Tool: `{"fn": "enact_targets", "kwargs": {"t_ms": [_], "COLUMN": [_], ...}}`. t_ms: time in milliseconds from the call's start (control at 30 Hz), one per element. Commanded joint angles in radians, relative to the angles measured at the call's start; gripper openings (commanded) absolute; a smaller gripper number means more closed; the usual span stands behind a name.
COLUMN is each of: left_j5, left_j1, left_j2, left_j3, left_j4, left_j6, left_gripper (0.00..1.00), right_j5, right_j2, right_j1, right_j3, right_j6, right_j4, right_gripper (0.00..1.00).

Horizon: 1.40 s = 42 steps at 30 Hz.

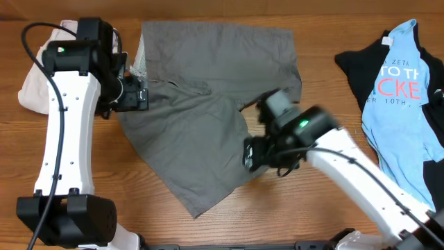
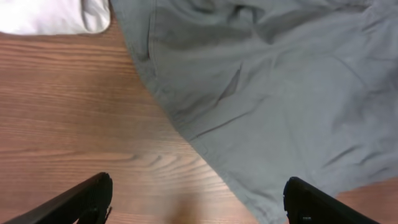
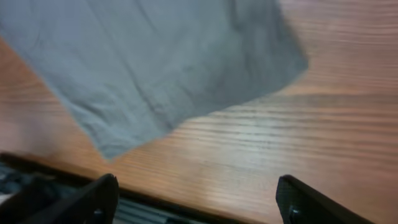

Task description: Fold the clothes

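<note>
**On the bench, grey shorts lie spread out and both my end effectors are wide and empty**

From overhead, the grey shorts (image 1: 201, 118) lie opened out in the middle of the bench (image 1: 139, 201), with the waistband side toward the left and a strip of pale lining showing at that edge. My left end effector (image 1: 133, 94) sits at that left edge, by the lining. My right end effector (image 1: 251, 155) is over the lower right border of the shorts and is blurred in this view. Beige shorts (image 1: 28, 87) lie at the far left, partly under my left arm. At the far right a light blue lettered T-shirt (image 1: 402, 111) lies on a black garment (image 1: 357, 69), well apart from the grey shorts.

In the left wrist view, my fingers (image 2: 84, 200) stand spread far apart with nothing between them. Bare bench is below, and the grey cloth fills the upper right, its hem running down toward my right-hand fingertip. A pale corner of the beige shorts shows at the top left.

In the right wrist view, my fingers (image 3: 90, 200) are likewise spread and hold nothing. A corner of the grey shorts lies across the upper left, flat on the wood. The bench's dark front edge crosses the lower left.
</note>
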Motion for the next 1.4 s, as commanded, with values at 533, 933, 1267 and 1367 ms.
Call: {"fn": "enact_targets", "kwargs": {"t_ms": [533, 933, 1267, 1367], "left_j5": [0.001, 0.002, 0.027, 0.027], "left_j1": [0.002, 0.001, -0.003, -0.003], "left_j2": [-0.006, -0.006, -0.006, -0.006], "left_j3": [-0.119, -0.119, -0.119, -0.119], "left_j4": [0.135, 0.134, 0.132, 0.132], "left_j6": [0.0, 0.0, 0.0, 0.0], "left_gripper": [0.91, 0.91, 0.91, 0.91], "right_j5": [0.126, 0.146, 0.128, 0.129], "right_j2": [0.11, 0.144, 0.144, 0.144], "right_j1": [-0.023, -0.075, -0.22, -0.319], "right_j3": [-0.316, -0.316, -0.315, -0.315], "right_j6": [-0.126, -0.132, -0.186, -0.221], "right_j4": [0.508, 0.548, 0.513, 0.495], "right_gripper": [0.89, 0.31, 0.04, 0.04]}}
